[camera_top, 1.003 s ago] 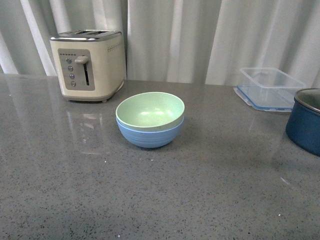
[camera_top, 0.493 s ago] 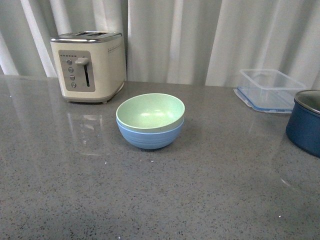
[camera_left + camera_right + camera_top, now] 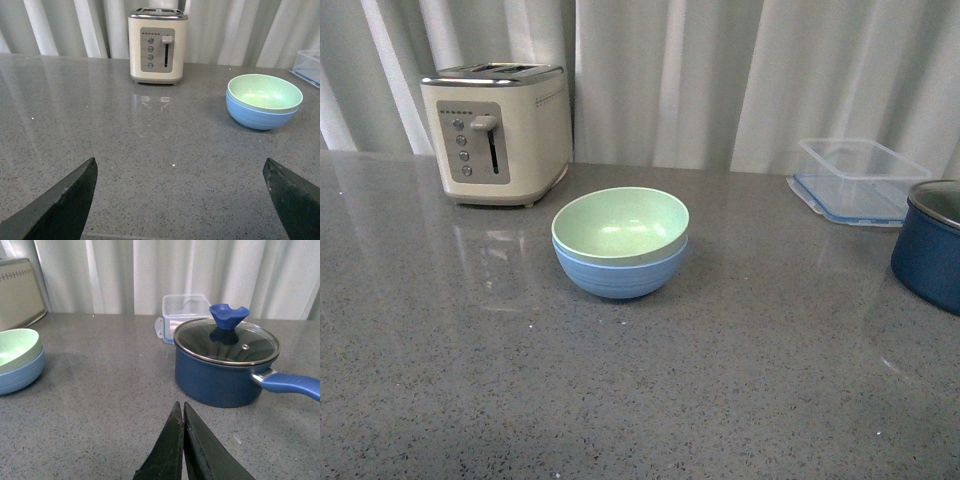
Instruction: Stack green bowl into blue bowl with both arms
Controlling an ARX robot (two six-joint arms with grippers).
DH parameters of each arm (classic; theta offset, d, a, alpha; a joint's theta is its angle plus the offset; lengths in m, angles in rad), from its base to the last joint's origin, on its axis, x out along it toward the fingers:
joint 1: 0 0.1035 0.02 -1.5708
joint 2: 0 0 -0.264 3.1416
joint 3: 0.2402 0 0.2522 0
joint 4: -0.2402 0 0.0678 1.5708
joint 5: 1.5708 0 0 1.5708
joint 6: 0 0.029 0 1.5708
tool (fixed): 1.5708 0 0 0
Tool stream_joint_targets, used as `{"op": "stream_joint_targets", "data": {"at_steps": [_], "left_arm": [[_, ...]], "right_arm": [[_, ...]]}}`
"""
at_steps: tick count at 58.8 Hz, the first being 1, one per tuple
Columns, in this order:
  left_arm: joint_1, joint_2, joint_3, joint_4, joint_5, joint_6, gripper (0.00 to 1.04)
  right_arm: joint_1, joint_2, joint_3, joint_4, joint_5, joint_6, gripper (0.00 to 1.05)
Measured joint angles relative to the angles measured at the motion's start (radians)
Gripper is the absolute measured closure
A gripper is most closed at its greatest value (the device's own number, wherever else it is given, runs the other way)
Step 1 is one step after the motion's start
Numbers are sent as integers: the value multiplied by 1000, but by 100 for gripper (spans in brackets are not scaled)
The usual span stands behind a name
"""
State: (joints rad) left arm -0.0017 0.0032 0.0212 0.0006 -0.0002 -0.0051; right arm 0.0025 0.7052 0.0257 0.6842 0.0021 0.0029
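Note:
The green bowl (image 3: 620, 223) sits nested inside the blue bowl (image 3: 620, 272) at the middle of the grey counter. Neither arm shows in the front view. In the left wrist view the stacked green bowl (image 3: 265, 92) and blue bowl (image 3: 262, 116) lie far off from my left gripper (image 3: 180, 172), which is open with bare counter between its fingers. In the right wrist view my right gripper (image 3: 181, 407) is shut on nothing, its fingertips pressed together over the counter, well apart from the green bowl (image 3: 15, 347) and blue bowl (image 3: 20, 375) at the frame's edge.
A cream toaster (image 3: 500, 128) stands at the back left. A clear plastic container (image 3: 857, 176) lies at the back right. A dark navy pot (image 3: 222, 367) with glass lid and blue handle stands beside my right gripper. Curtains close off the back.

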Motion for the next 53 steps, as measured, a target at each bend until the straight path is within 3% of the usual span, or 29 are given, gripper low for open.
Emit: {"op": "stream_joint_targets", "data": {"at_steps": [23, 53], "left_arm": [[0, 0, 0, 0, 0, 0, 7], [0, 0, 0, 0, 0, 0, 7]], "right_arm": [[0, -256, -21, -239, 0, 0, 104], [0, -462, -21, -437, 0, 0, 104]]}}
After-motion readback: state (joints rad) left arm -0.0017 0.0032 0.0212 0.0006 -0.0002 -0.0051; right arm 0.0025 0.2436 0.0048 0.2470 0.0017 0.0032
